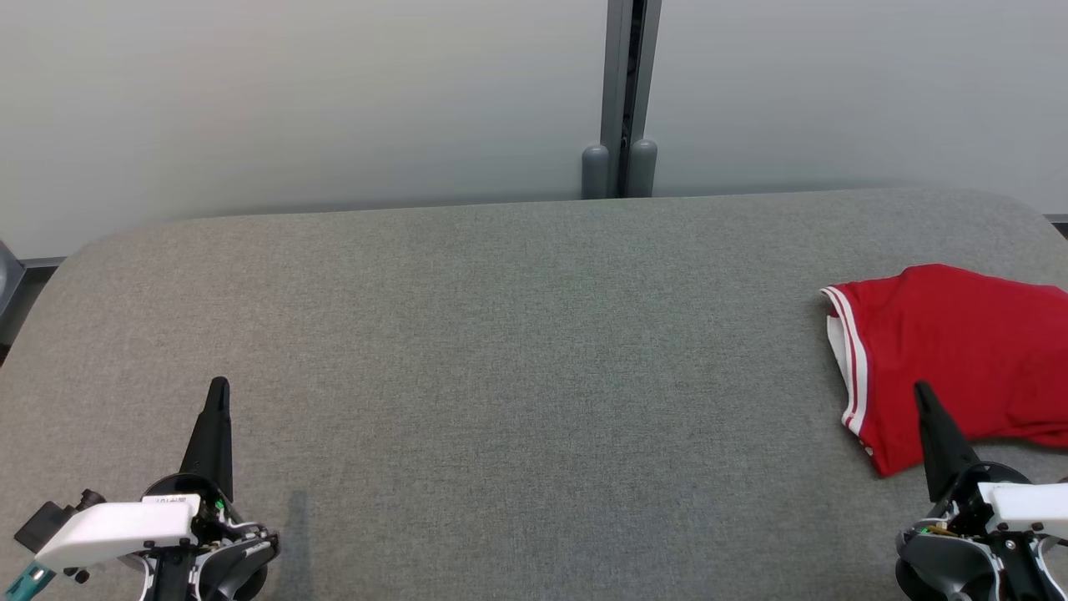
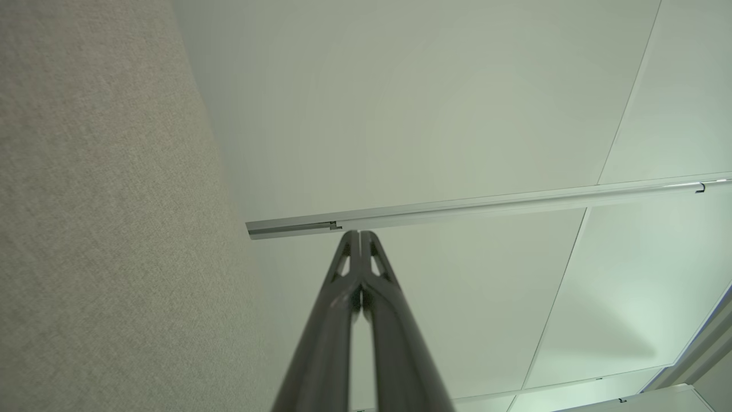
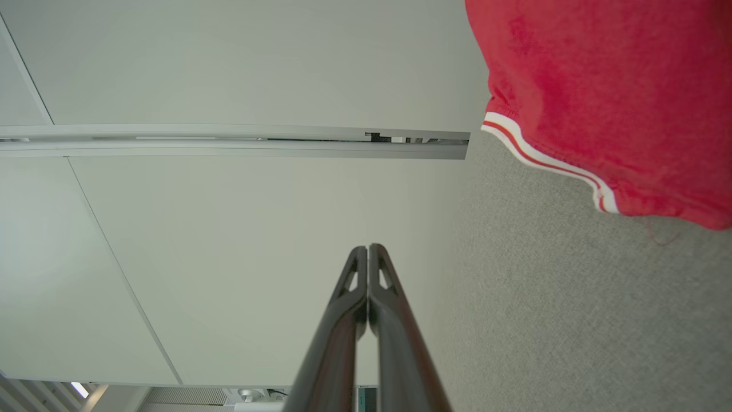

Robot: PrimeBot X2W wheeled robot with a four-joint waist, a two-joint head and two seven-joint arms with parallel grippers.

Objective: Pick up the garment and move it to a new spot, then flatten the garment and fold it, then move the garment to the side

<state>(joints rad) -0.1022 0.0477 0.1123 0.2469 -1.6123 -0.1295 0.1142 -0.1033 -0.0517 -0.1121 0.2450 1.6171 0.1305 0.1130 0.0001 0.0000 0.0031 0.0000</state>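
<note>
Head view: garment (image 1: 959, 351) apparently beside right end effector (image 1: 922, 391).

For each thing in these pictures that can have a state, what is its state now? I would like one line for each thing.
red garment: lying on the table at the robot's right, not held, partly cut off by the picture's edge.
left tool: shut, holding nothing.
right tool: shut, holding nothing, near the garment but not gripping it.

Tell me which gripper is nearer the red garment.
Right. The right gripper overlaps the red garment in the head view; the left gripper is far across the table.
</note>
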